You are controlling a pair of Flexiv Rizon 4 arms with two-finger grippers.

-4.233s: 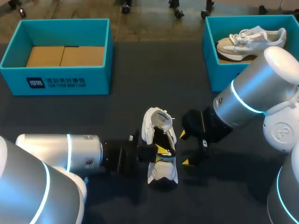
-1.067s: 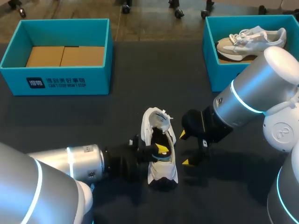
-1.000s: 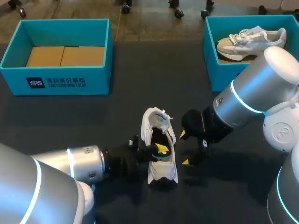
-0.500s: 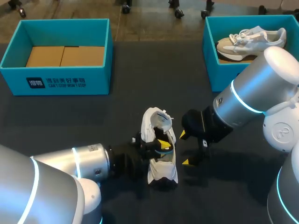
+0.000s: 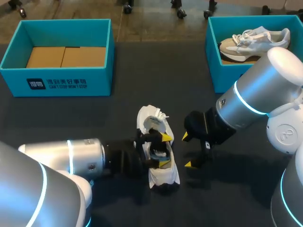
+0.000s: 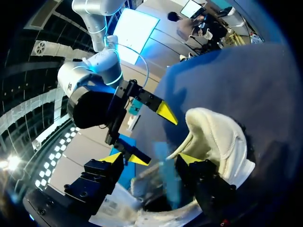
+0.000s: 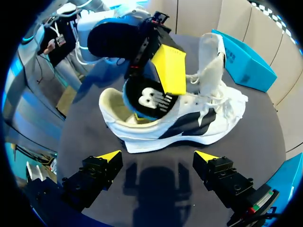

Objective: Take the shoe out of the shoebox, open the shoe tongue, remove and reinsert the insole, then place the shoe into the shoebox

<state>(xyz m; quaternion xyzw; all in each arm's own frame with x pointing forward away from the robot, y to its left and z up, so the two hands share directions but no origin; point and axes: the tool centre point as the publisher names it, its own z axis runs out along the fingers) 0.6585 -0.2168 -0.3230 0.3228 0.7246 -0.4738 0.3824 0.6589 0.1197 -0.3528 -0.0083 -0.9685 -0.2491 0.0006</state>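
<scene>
- The left fingers (image 5: 164, 150) are spread apart over the heel opening of the shoe (image 5: 162, 176). The insole (image 7: 149, 101) lies between them, and only one yellow tip seems to touch it. As nothing clamps the insole, it could slip or flop out of line.
- The insole stands curled, half out of the heel, not flat. A straight push down could fold it or jam it against the collar.
- The shoe stands on its sole near the middle of the worktop (image 5: 142, 71), and nothing holds it. A sideways push from the left arm could slide it or tip it over.
- The right fingers (image 5: 188, 150) are wide apart, empty and just beside the shoe. The two arms are close here, so the yellow tips could knock together.
- The tongue (image 7: 210, 52) stands up and the laces (image 7: 231, 100) hang loose. A tip could snag them as it draws out.
- Farther off, the left box (image 5: 61, 82) is empty and the right box (image 5: 222, 78) holds another shoe (image 5: 255, 40). A low carry could catch a wall, or the shoe could land on that pair.
</scene>
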